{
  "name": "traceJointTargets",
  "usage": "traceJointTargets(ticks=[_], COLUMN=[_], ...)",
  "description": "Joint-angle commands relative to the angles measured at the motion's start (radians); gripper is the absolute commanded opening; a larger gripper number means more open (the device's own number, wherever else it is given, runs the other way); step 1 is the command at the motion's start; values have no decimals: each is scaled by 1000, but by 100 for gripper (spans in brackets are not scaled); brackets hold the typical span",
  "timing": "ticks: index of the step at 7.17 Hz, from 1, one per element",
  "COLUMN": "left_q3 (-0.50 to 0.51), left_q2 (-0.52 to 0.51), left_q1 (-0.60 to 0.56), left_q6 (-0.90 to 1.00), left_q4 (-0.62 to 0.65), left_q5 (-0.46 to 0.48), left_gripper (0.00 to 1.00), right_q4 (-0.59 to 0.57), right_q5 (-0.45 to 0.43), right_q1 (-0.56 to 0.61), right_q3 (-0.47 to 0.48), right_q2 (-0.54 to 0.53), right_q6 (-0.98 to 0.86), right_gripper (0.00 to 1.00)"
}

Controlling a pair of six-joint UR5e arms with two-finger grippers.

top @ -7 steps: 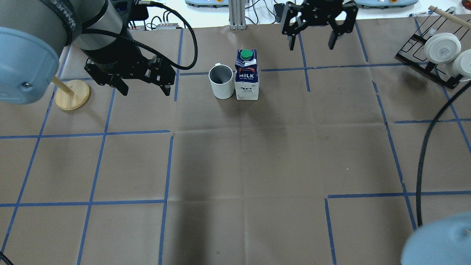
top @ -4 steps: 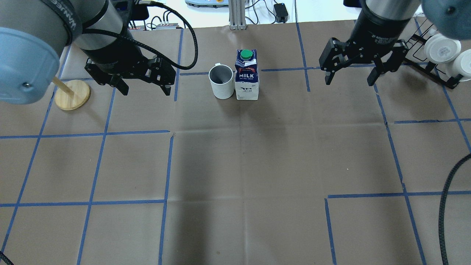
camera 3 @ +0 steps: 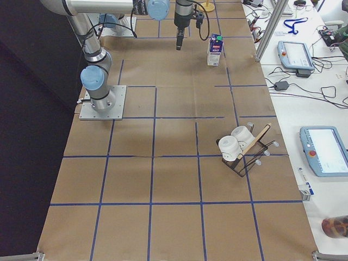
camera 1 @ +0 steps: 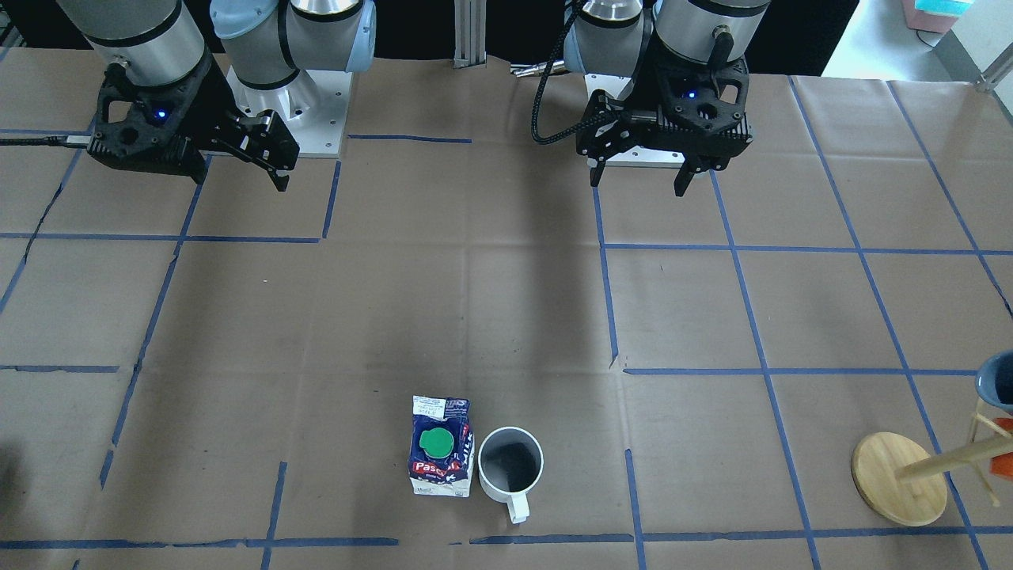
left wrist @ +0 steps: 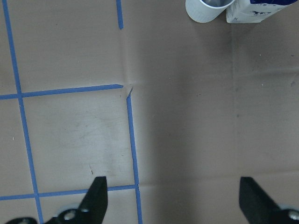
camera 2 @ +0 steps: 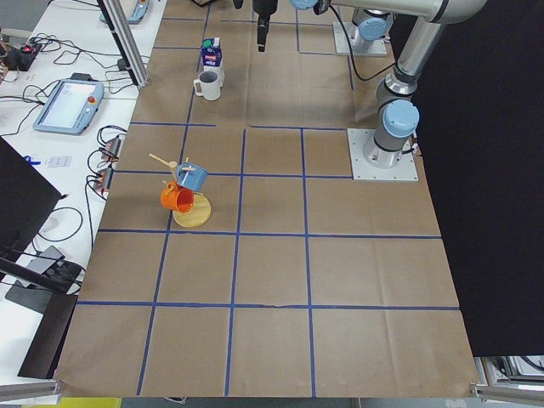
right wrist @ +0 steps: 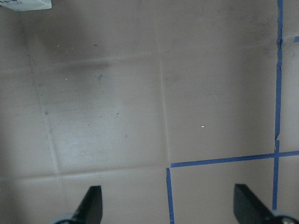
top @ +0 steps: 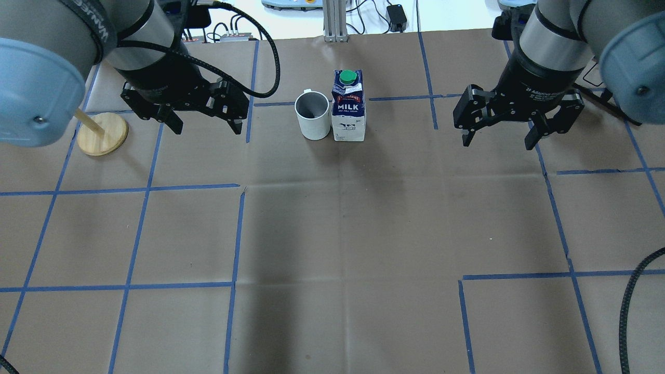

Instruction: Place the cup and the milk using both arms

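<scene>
The white cup [top: 312, 115] stands upright at the far middle of the table, touching the left side of the blue and white milk [top: 348, 106] carton with its green cap. Both also show in the front view: cup [camera 1: 511, 467], milk [camera 1: 439, 457]. My left gripper [top: 206, 127] is open and empty, hovering left of the cup and apart from it. My right gripper [top: 497, 141] is open and empty, hovering well right of the milk. The left wrist view shows the cup [left wrist: 205, 9] and the milk [left wrist: 252, 11] at its top edge. The right wrist view shows only a milk corner [right wrist: 25, 3].
A wooden mug tree [top: 102, 133] stands at the far left, with a blue and an orange mug on it [camera 2: 191, 204]. A black rack with white cups [camera 3: 242, 149] sits on the right side. Blue tape lines grid the brown paper table cover.
My right gripper has swung from the table's far edge near the milk out to the right and nearer the robot, still open. My left gripper has hardly moved.
</scene>
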Motion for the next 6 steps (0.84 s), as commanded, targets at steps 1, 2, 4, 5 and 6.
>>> traceJointTargets(ticks=[1,2,4,5,6], left_q3=[0,0,0,2,2], left_q2=[0,0,0,-2,1], left_q1=[0,0,0,0,1], left_q6=[0,0,0,-2,-2], left_q4=[0,0,0,0,0], left_q5=[-1,-1,-5,-8,-7], left_gripper=[100,100,100,100,100], right_q4=[-3,-3,-3,-3,-3], right_q5=[-24,-24,-22,-22,-22], right_q1=[9,9,9,9,9], right_q3=[8,8,9,9,9], right_q2=[-4,-6,-7,-7,-7], right_q6=[-10,-10,-11,-11,-13], right_gripper=[100,100,100,100,100])
